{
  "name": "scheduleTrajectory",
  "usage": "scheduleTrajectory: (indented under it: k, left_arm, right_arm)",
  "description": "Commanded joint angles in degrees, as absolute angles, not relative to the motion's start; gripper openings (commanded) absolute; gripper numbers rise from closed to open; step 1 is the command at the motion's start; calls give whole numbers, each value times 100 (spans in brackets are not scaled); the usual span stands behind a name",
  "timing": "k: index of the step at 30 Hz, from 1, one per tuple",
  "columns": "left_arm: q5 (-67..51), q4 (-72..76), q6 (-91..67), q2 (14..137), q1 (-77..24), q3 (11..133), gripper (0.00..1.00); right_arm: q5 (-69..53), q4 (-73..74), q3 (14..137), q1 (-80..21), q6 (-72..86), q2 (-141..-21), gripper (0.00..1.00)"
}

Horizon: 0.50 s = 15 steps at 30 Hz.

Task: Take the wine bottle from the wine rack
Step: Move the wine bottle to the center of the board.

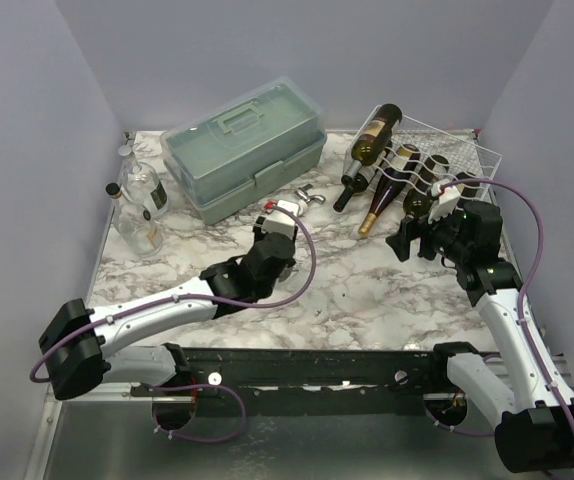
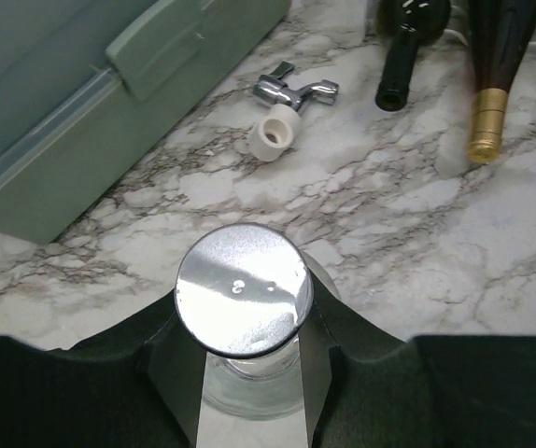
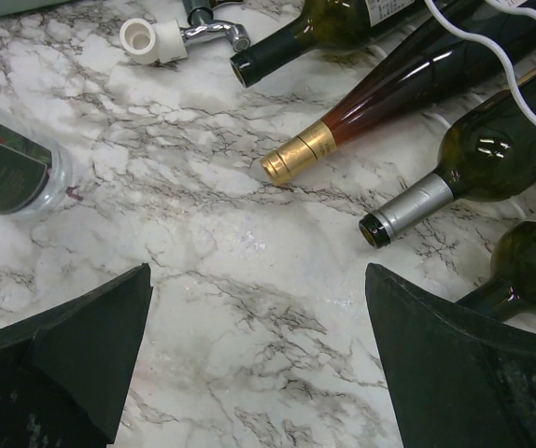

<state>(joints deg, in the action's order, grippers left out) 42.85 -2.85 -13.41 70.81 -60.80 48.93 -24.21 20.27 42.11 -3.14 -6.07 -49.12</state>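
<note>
On the right arm (image 1: 505,308) the jaws stand wide with nothing between them, well above the worktop (image 1: 367,290) just in front of the wine rack (image 1: 472,148). On the left arm (image 1: 157,308), well left of the rack, the jaws clamp a clear bottle (image 2: 243,289) with a silver cap. The wine bottles (image 3: 492,149) lie in the rack's cradles, long axes slanting, necks pointing out past its front edge. The mouth of the gold-foiled bottle (image 3: 296,154) juts out above the marbled worktop. Left of the rack sits a shut green toolbox (image 1: 242,145), its contents hidden. Pale walls enclose the worktop.
</note>
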Motion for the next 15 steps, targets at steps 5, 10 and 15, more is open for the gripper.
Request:
scheduleTrajectory:
  k: [5, 10, 15]
  left_arm:
    - [4675, 290, -916, 5764, -5264, 4380, 0]
    - [4646, 293, -709, 5209, -4695, 4098, 0]
    - [4530, 307, -572, 4870, -4125, 3948, 0]
  right_arm:
    - [-2301, 1929, 4246, -290, -683, -4954, 99]
    - [-2294, 1929, 4245, -289, -686, -4963, 99]
    - [-2269, 1920, 4247, -288, -694, -4968, 100]
